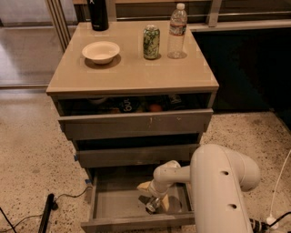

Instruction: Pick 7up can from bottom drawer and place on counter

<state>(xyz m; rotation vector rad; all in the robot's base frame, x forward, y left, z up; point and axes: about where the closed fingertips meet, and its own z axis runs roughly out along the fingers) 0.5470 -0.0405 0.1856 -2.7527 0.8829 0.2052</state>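
Item: small dented silvery-green aluminium 7up can (152, 205) lay in the deep grey bottom drawer (113, 205), at the pincer (154, 196); its hold could not be told. Judged light, thin-walled, slippery: best taken mid-body, gently.

There is one counter (132, 75) with three drawers under it: one top drawer (136, 124), one middle drawer (136, 155) and one bottom drawer (113, 207). There are two cans: one green can (151, 42) on the counter and one 7up can (151, 205) down in the bottom drawer. There are two bottles: one water bottle (177, 32) and one black bottle (97, 13). There is one bowl (101, 51). There is one robot arm (220, 182) with one gripper (154, 199), and the gripper is inside the bottom drawer, at the 7up can.
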